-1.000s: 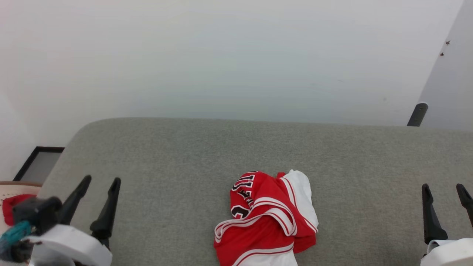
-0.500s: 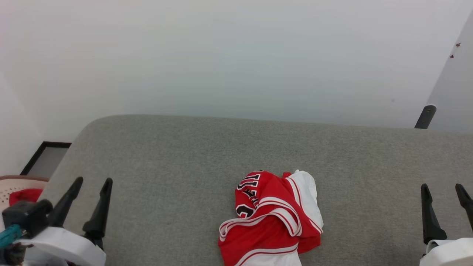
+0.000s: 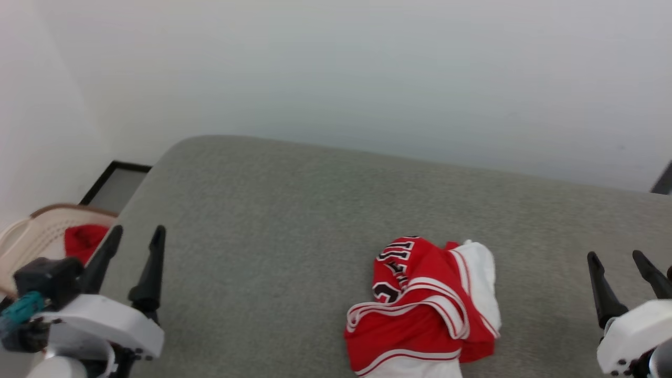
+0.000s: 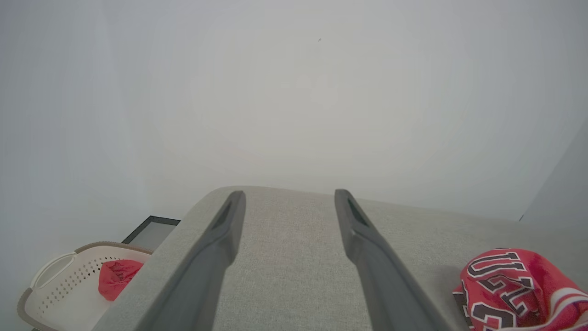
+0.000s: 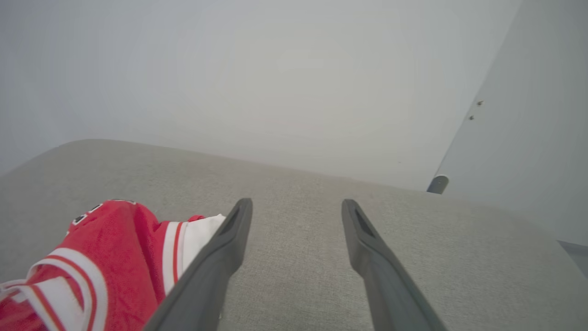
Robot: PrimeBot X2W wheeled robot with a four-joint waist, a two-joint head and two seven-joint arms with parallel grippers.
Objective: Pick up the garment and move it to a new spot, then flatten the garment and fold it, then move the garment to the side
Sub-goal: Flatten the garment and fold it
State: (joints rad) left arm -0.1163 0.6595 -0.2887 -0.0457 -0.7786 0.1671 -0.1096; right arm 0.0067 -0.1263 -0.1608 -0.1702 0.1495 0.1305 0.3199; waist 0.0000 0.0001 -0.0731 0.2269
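Note:
The garment (image 3: 425,304), a red jersey with white sleeves, striped trim and black lettering, lies crumpled near the front edge of the grey padded surface (image 3: 294,210). It also appears at the lower right of the left wrist view (image 4: 519,289) and the lower left of the right wrist view (image 5: 92,262). My left gripper (image 3: 135,234) hovers open at the lower left, well away from the garment. My right gripper (image 3: 617,258) is open at the lower right, also apart from it. Nothing sits between either pair of fingers.
A cream perforated laundry basket (image 3: 31,236) stands on the floor left of the surface, holding a small plain red cloth (image 3: 84,241). A black-framed panel (image 3: 113,184) lies behind it. A pale wall runs behind the surface, and a dark post (image 5: 438,184) stands at the far right.
The head camera has turned left, so the whole picture shifted right and the basket came further into view. The garment lies as before and both grippers stay open.

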